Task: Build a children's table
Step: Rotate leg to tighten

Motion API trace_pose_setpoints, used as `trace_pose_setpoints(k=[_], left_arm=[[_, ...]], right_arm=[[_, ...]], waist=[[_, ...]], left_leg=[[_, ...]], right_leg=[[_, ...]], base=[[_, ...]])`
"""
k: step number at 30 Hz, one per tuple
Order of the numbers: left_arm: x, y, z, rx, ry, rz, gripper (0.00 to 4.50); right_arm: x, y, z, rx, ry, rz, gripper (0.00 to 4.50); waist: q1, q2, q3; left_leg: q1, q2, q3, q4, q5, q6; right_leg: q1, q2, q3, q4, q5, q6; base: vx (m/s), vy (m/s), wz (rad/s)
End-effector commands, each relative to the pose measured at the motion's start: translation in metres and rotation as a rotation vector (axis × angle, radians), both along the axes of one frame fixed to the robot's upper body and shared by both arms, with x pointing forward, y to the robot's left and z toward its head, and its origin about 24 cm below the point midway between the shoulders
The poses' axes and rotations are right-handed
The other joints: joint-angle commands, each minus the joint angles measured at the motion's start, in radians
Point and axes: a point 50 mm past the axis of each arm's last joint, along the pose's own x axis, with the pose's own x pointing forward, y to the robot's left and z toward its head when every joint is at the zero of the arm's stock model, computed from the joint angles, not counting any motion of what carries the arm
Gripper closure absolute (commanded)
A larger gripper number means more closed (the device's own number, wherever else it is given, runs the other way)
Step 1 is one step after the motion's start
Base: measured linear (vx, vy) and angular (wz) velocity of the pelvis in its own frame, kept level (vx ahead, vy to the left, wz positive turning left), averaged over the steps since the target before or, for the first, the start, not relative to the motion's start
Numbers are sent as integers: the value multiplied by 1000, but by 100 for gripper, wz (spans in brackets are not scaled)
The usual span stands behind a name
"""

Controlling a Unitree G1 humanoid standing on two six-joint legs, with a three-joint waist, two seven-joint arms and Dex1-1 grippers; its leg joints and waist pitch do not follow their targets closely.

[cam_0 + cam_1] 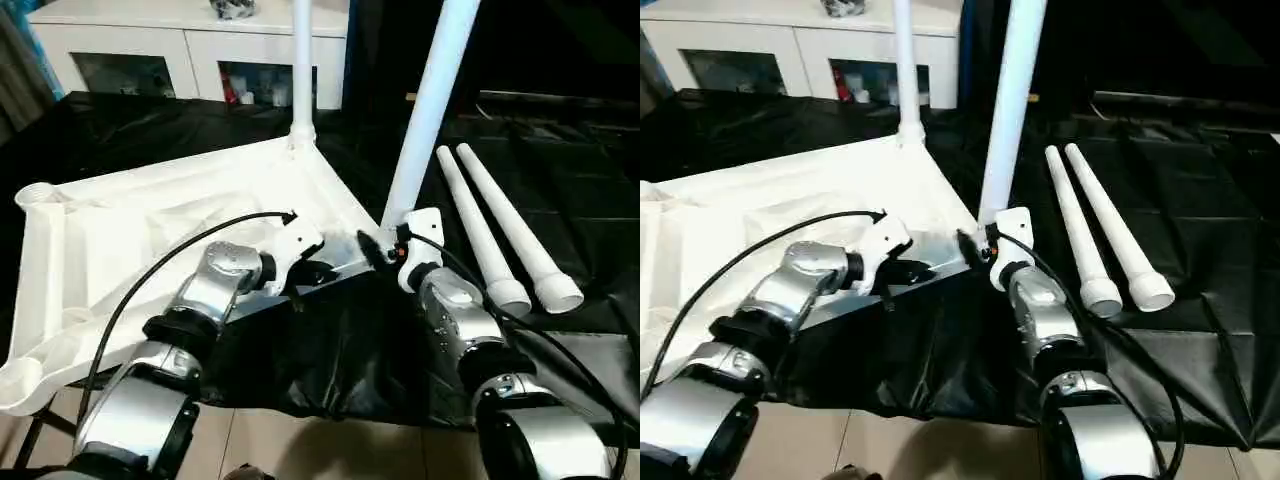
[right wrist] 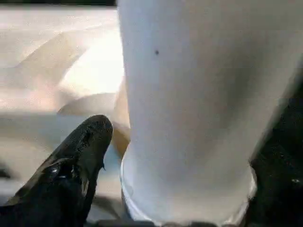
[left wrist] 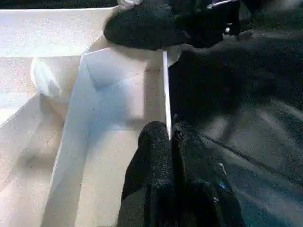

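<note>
The children's table (image 1: 150,220) lies upside down on a black sheet (image 1: 560,150), with its ribbed underside facing up. All places below are given from this table.

Two white legs stand in its corner sockets. One leg (image 1: 302,60) rises upright from the corner farthest from the robot. The other leg (image 1: 430,100) stands in the near corner on the robot's right and leans slightly away from the slab. The two corner sockets on the robot's left, the far one (image 1: 40,195) and the near one (image 1: 25,375), are empty.

Off the table's right side, apart from it, two more legs (image 1: 480,225) (image 1: 520,225) lie side by side on the sheet. Their wide open ends point toward the robot. Beyond the table's far edge stands a white cabinet (image 1: 200,40) with glass doors.

The left claw (image 3: 170,142) is clenched, its fingers pressed together at the table's near rim, just left of the leaning leg. Whether the thin rim is nipped between the tips cannot be told.

The right claw (image 1: 380,243) is released. It sits at the foot of the leaning leg, and one black finger (image 2: 85,151) stands just beside the leg's base without touching it.
</note>
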Motion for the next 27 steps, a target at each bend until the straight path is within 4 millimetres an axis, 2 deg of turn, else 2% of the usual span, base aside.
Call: trace_pose_setpoints(k=[1,3,5,7,9,10,12,17,20,21,22,25,27], left_arm=[[-7,-15,4,-91,4,-118,450],[-9,-4,5,-77,18,-155,450],[-10,4,6,-62,28,-176,450],[-12,11,6,-53,41,-198,450],[-13,16,7,-44,52,-220,450],[-14,18,7,-39,58,-231,450],[-15,21,7,-38,70,-253,450],[-17,26,7,-24,89,-285,450],[-18,28,6,-19,107,-308,450],[-19,28,6,-15,109,-313,450],[-19,29,6,-12,115,-316,450],[-19,30,4,-7,113,-304,450],[-16,27,5,-20,93,-264,450]], right_arm=[[-4,18,2,-16,-4,167,56],[-9,13,5,-9,-1,303,56],[-14,11,6,-4,7,413,56],[-19,8,7,0,22,506,56],[-23,6,8,1,40,581,56],[-25,5,8,0,51,624,72],[-28,4,9,0,66,681,82],[-38,4,5,-8,126,798,124],[-41,5,4,-1,138,822,140],[-42,6,4,5,141,827,153],[-42,6,4,9,142,832,160],[-44,8,2,18,143,823,171],[-43,11,0,33,135,768,173]], waist=[[7,-6,-67],[7,-7,-73],[7,-9,-70],[8,-9,-68],[11,-6,-66],[11,-5,-66],[13,-9,-64],[22,-8,-66],[26,-9,-67],[26,-4,-67],[26,-6,-67],[26,-3,-67],[26,-5,-66]], left_leg=[[5,64,-28,-60,-156,82],[-1,61,-26,-49,-88,125],[-1,63,-24,-47,-93,145],[-1,63,-24,-47,-120,148],[3,68,-26,-51,-143,131],[4,69,-26,-51,-148,125],[5,70,-26,-53,-166,110],[8,70,-25,-51,-150,103],[7,70,-26,-51,-136,105],[7,70,-27,-52,-136,102],[8,71,-26,-52,-140,98],[8,71,-27,-52,-147,91],[8,70,-27,-53,-150,85]], right_leg=[[51,-80,50,-63,-84,-249],[51,-76,47,-45,44,-277],[47,-77,46,-45,52,-288],[48,-78,46,-50,11,-288],[44,-78,46,-54,-43,-284],[43,-79,46,-54,-50,-284],[42,-80,48,-56,-82,-282],[41,-81,49,-55,-81,-278],[41,-83,49,-53,-64,-279],[40,-83,49,-52,-67,-279],[40,-82,49,-53,-67,-278],[40,-83,49,-54,-69,-279],[40,-82,49,-54,-73,-277]], base=[[0,0,0],[0,0,0],[0,0,0],[0,0,0],[0,0,0],[0,0,0],[0,0,0],[0,0,0],[0,0,0],[0,0,0],[0,0,0],[0,0,0],[0,0,0]])
